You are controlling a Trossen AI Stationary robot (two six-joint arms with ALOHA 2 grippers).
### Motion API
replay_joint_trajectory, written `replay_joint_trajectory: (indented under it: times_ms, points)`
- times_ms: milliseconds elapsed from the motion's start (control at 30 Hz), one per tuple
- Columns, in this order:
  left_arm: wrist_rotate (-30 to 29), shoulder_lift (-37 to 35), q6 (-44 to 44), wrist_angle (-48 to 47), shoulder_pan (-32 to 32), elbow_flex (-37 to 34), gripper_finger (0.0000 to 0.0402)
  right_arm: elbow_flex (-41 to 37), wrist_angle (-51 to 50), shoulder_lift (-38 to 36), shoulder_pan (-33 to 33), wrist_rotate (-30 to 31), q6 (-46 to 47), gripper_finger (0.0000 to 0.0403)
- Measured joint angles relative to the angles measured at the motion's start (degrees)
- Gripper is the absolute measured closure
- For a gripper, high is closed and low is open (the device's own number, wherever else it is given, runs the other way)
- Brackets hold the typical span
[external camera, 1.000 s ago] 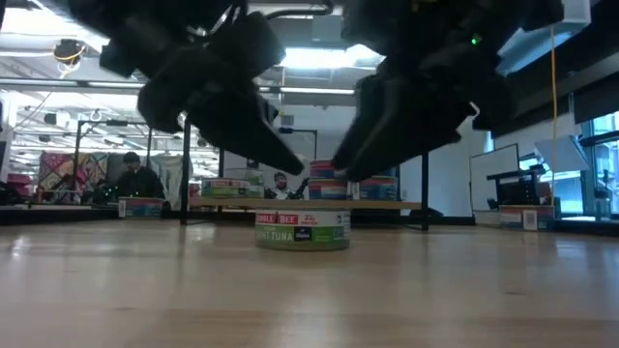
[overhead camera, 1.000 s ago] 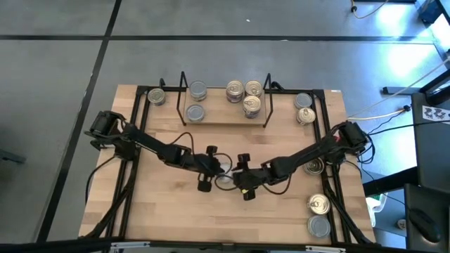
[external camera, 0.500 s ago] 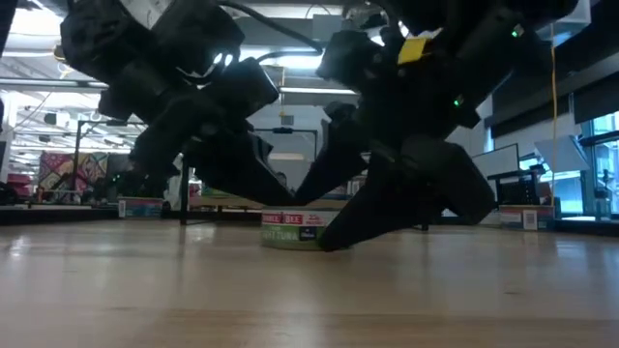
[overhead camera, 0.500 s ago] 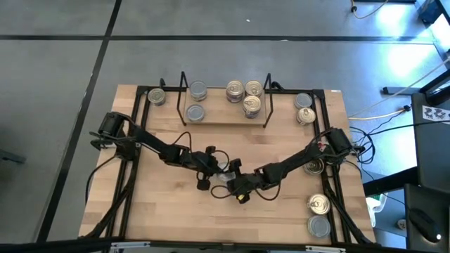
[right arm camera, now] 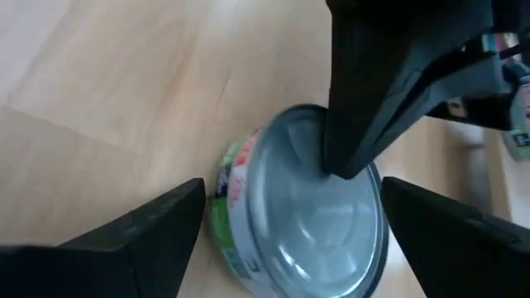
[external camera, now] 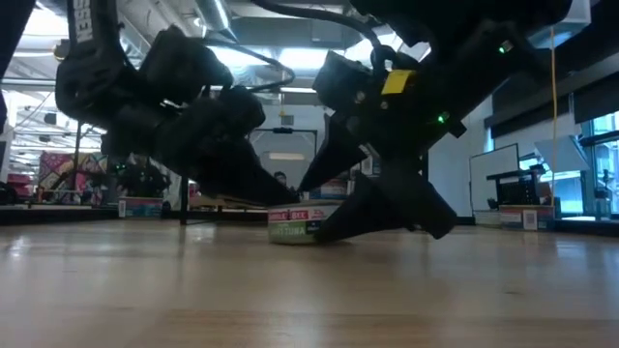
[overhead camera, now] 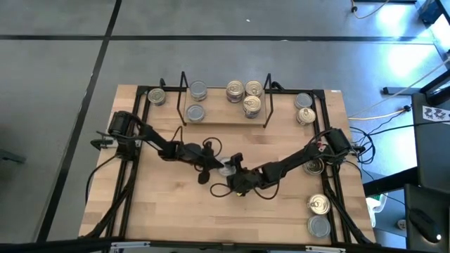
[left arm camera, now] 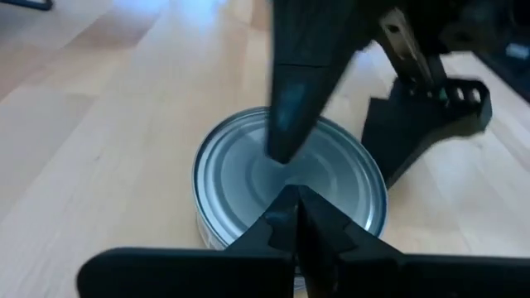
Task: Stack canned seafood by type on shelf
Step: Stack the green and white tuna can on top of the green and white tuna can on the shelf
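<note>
Straddling a grey-topped can (right arm camera: 302,207) in the middle of the table (overhead camera: 162,211), the right gripper (right arm camera: 286,219) has its fingers spread wide, one on each side, not clenched on it. The left gripper (left arm camera: 296,207) is closed tight with nothing in it — its tip rests over the can's lid. The two arms crowd the can from both sides. Its label reads "TUNA" in the low view. The shelf (overhead camera: 223,116) stands well behind, carrying five cans — two grey, three gold.

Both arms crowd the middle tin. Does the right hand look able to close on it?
Probably yes: the right hand is open astride the tin, though the shut left hand rests on its top.
</note>
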Motion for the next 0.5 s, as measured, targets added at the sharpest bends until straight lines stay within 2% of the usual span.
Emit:
replay_joint_trajectory:
  times_ms: [233, 500]
  points:
    - [0.54, 4.16, -4.48, 8.47, 0.42, -0.43, 0.0399, 0.01, -2.46, 0.0, 0.03, 1.77, -4.81, 0.0038]
    - [1.44, 5.72, -5.27, 11.31, 0.44, -0.48, 0.0399, 0.28, -7.65, 0.24, 0.13, 5.72, -10.8, 0.0038]
